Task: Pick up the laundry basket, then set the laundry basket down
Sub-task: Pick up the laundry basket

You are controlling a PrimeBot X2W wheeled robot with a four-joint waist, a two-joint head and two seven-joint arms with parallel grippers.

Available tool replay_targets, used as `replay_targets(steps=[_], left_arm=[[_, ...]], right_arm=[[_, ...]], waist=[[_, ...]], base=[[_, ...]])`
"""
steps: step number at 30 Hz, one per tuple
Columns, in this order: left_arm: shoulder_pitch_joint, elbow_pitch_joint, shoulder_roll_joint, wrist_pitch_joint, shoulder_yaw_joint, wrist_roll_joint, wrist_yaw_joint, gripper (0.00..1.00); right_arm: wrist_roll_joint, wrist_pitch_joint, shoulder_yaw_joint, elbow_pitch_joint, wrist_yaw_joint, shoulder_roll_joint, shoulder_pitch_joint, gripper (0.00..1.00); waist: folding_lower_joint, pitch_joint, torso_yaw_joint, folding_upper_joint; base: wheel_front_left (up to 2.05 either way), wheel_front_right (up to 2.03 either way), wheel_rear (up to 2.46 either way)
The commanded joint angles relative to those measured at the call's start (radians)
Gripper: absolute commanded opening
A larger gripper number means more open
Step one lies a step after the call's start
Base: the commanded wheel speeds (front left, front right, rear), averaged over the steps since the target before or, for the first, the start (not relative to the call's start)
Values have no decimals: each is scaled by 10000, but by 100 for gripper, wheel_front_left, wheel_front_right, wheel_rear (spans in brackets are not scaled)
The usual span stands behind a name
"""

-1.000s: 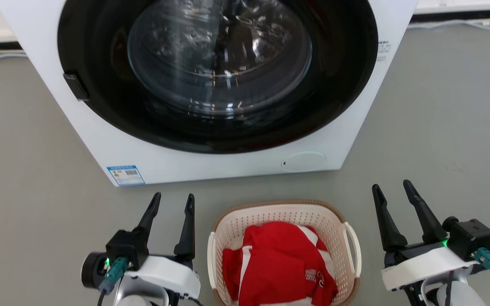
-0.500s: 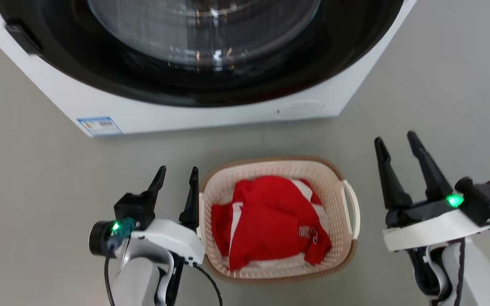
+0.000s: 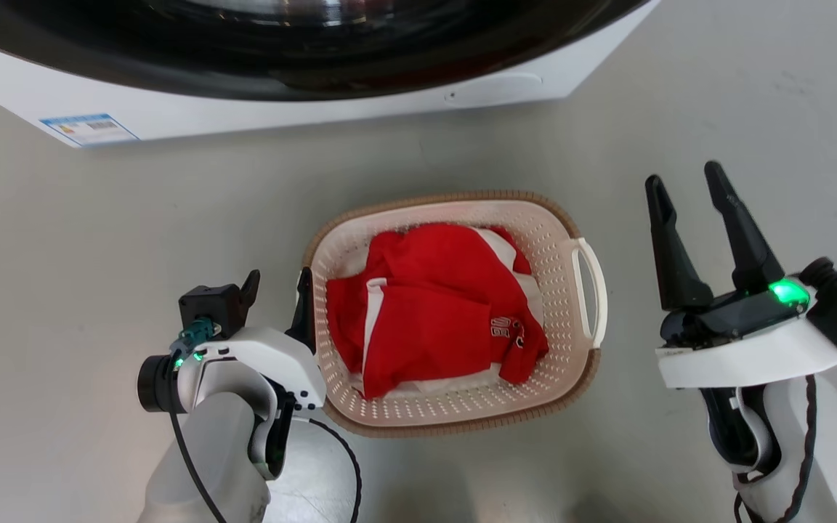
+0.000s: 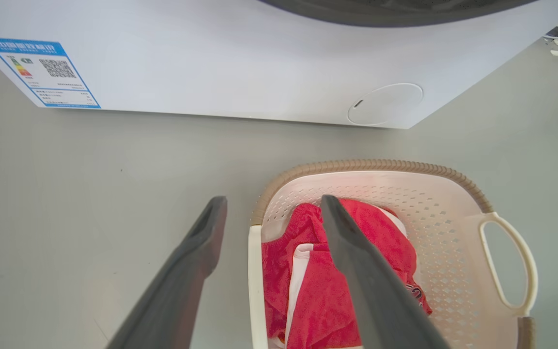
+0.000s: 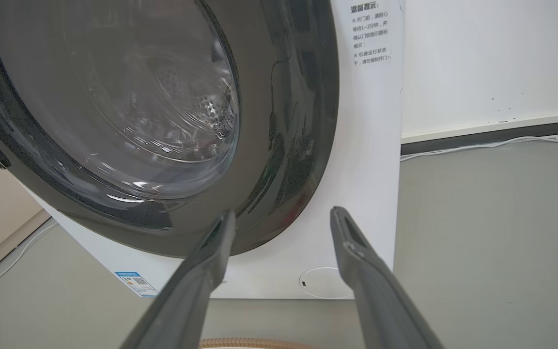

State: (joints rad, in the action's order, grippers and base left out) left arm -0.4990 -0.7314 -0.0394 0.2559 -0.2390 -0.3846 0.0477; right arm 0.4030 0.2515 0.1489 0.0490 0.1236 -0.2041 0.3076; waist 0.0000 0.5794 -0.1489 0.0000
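Both of my grippers, the left gripper (image 3: 278,276) and the right gripper (image 3: 682,174), stood spread wide, pinching nothing. The laundry basket (image 3: 556,240) sat on the grey floor (image 3: 99,232) before the washing machine (image 3: 317,116), holding a red garment (image 3: 433,305). My left fingers straddled its left edge; my right gripper hung apart from its right handle (image 3: 593,290).
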Motion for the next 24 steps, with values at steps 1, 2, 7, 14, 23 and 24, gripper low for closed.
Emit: replay_targets(steps=[1, 2, 7, 14, 23, 24], left_arm=[[-182, -17, -108, 59, 237, -129, -70, 100], [-282, -216, -108, 59, 240, -195, -95, 100], [-763, -1432, -108, 59, 68, -871, -289, 100], [-1430, -2782, -108, 59, -446, -1462, -431, 100], [-2172, -4305, -108, 59, -998, -1938, -437, 100], [-2249, -4441, -108, 59, -1059, -1975, -432, 100]], right_arm=[[75, 103, 198, -273, 71, -97, 59, 100], [85, 103, 206, -284, 71, -104, 92, 100], [155, 103, 272, -311, 71, -139, 249, 100], [281, 103, 327, -331, 71, -160, 484, 100], [372, 103, 361, -399, 71, -148, 760, 100], [381, 103, 367, -400, 71, -143, 783, 100]], waist=[[0, 269, -123, 0], [0, 355, -145, 0], [0, 737, -243, 0], [0, 1281, -398, 0], [0, 1956, -662, 0], [0, 2024, -684, 0]], base=[[0, 0, 0], [0, 0, 0], [0, 0, 0], [0, 0, 0], [0, 0, 0], [0, 0, 0]])
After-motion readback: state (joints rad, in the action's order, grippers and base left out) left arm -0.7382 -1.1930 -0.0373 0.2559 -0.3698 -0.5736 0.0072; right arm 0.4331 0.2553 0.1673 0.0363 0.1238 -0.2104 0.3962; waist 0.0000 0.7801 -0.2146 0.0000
